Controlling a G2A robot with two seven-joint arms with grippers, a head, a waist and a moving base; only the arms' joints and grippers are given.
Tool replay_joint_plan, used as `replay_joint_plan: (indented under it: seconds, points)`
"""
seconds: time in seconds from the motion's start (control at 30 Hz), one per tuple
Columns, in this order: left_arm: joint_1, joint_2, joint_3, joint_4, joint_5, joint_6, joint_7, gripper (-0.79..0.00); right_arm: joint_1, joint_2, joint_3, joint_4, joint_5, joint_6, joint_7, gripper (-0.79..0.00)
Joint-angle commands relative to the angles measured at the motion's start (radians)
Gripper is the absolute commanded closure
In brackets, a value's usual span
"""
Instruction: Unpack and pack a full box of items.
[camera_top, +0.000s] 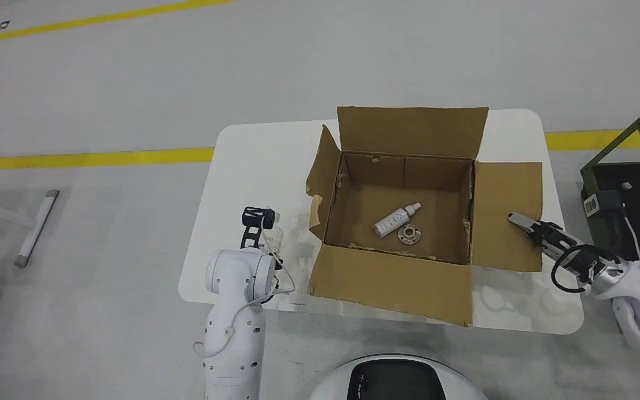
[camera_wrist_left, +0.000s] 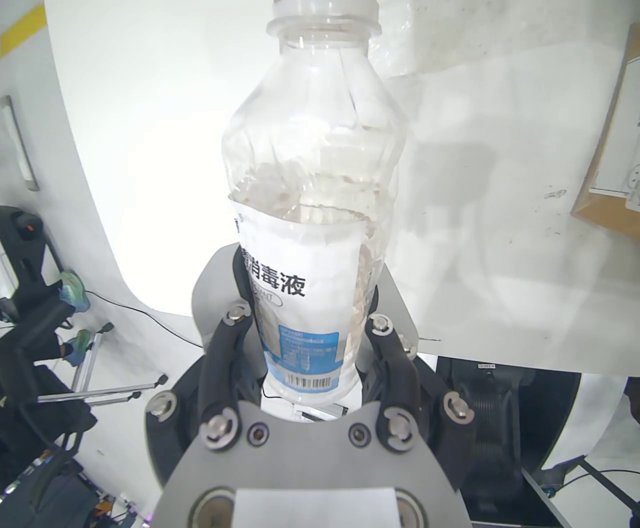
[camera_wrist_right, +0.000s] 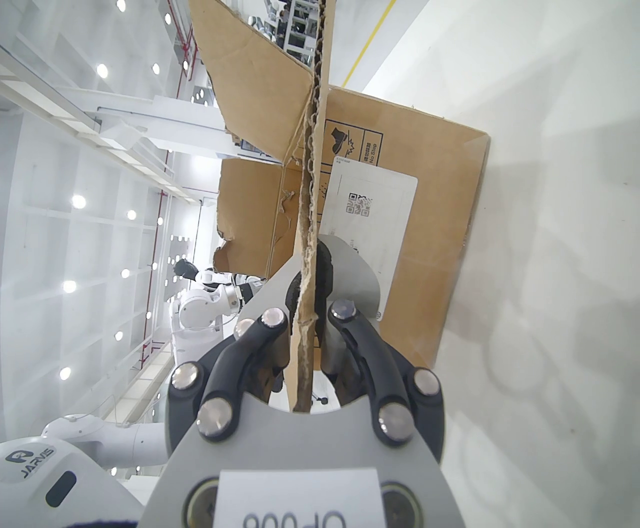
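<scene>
An open cardboard box (camera_top: 345, 225) stands on the white table (camera_top: 250, 160) with all flaps spread. Inside it lie a small white spray bottle (camera_top: 396, 219) and a grey ring-shaped part (camera_top: 409, 237). My left gripper (camera_top: 259, 217) is left of the box over the table, shut on a clear plastic bottle (camera_wrist_left: 312, 210) with a white label. The bottle's cap points away from the wrist. My right gripper (camera_top: 522, 221) is at the box's right flap (camera_top: 508, 214), shut on that flap's edge (camera_wrist_right: 309, 240), with the cardboard running between the fingers (camera_wrist_right: 326, 272).
A dark green cart (camera_top: 610, 195) stands past the table's right end. A grey bar (camera_top: 35, 228) lies on the floor far left. Yellow floor lines run behind the table. Bare table surface lies left of the box and along the front edge.
</scene>
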Motion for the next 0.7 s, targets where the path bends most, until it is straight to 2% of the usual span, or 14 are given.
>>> replay_joint_plan:
  seconds: [0.0,0.37,0.4,0.47,0.5,0.53,0.57,0.6,0.67]
  points:
    - [0.002,0.001,-0.003,0.012,-0.015,0.005,0.001,0.0,0.0,0.0,0.0,0.0,0.0,0.0,0.0,0.0]
    - [0.005,0.002,-0.024,0.086,-0.113,0.091,-0.004,0.0,0.002,0.001,-0.002,0.009,0.003,0.0,-0.001,0.0]
    - [0.005,0.003,-0.022,0.094,-0.111,0.086,-0.008,-0.018,0.002,0.001,-0.003,0.009,0.002,0.0,-0.001,0.0]
    - [0.003,0.003,-0.027,0.102,-0.135,0.095,-0.008,-0.197,0.003,0.001,-0.004,0.009,0.002,-0.001,-0.001,0.0]
    - [0.003,0.004,-0.026,0.107,-0.151,0.087,-0.009,0.0,0.003,0.001,-0.004,0.009,0.002,-0.001,-0.001,0.0]
    - [0.0,0.005,-0.027,0.113,-0.147,0.092,-0.017,0.0,0.003,0.001,-0.005,0.01,0.002,0.0,-0.001,0.0]
    - [-0.003,0.006,-0.024,0.116,-0.144,0.091,-0.019,-0.135,0.004,0.001,-0.005,0.01,0.003,0.001,0.0,0.0]
    - [-0.005,0.006,-0.021,0.12,-0.147,0.09,-0.02,-0.757,0.004,0.002,-0.004,0.01,0.003,0.001,0.0,0.0]
    - [-0.013,0.007,-0.008,0.128,-0.147,0.079,-0.028,-0.785,0.005,0.002,-0.003,0.01,0.003,0.0,0.001,0.0]
